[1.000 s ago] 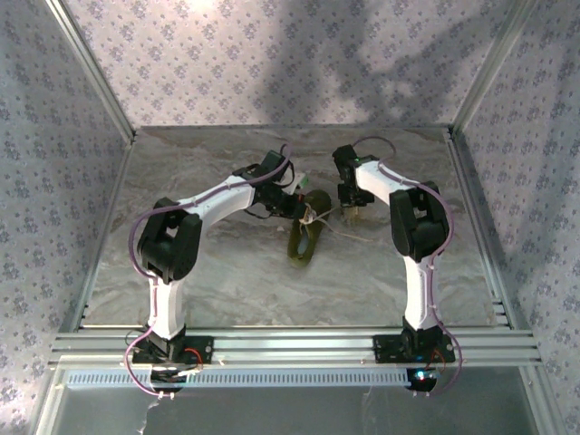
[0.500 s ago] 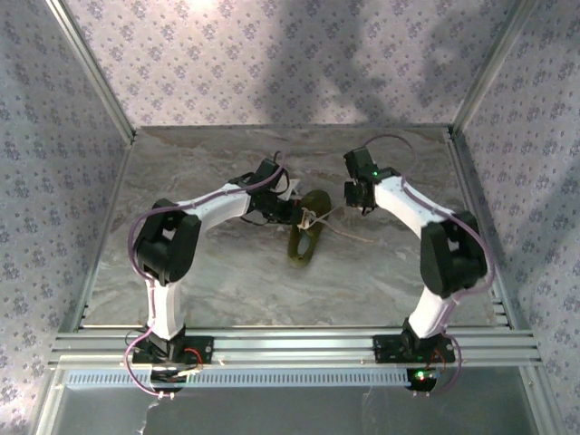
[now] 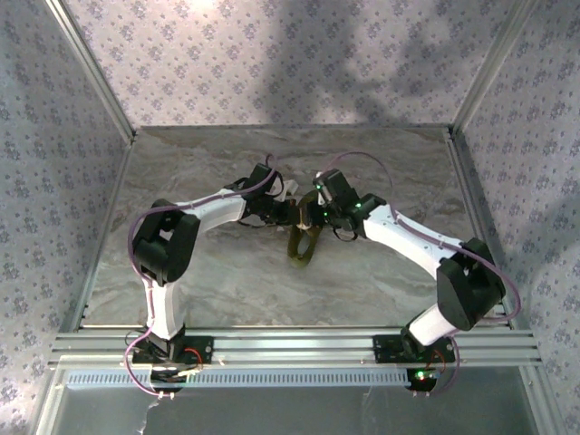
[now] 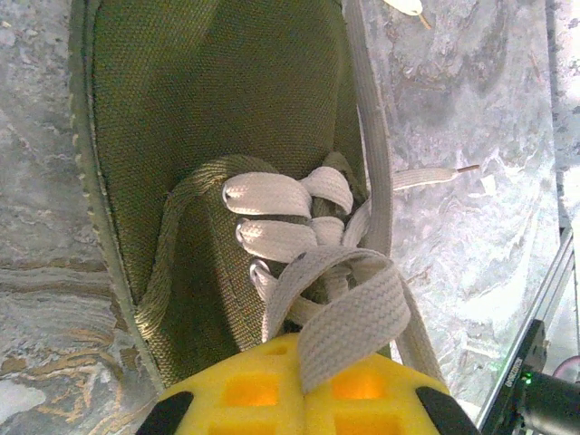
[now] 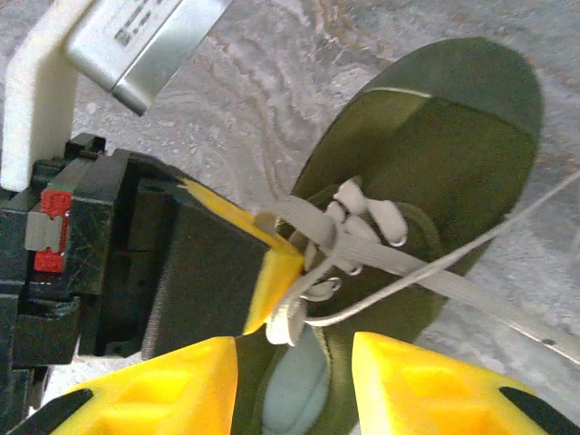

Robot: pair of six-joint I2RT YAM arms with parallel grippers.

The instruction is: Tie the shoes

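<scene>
Top view: olive shoe (image 3: 304, 246) at mid-table (image 3: 227, 290), both arms meeting over its far end. Left gripper (image 3: 290, 215) on left, right gripper (image 3: 314, 214) on right, just beside each other. Jaw gaps too small to read here.

Left wrist view: yellow pads (image 4: 362, 390) pressed together on flat white lace (image 4: 349, 308), which rises from crossed lace rows on shoe.

Right wrist view: right fingers (image 5: 426, 381) stand apart above shoe opening. Left gripper's yellow tip clamps lace beside them. Loose lace end (image 5: 471, 240) trails right across marble.
</scene>
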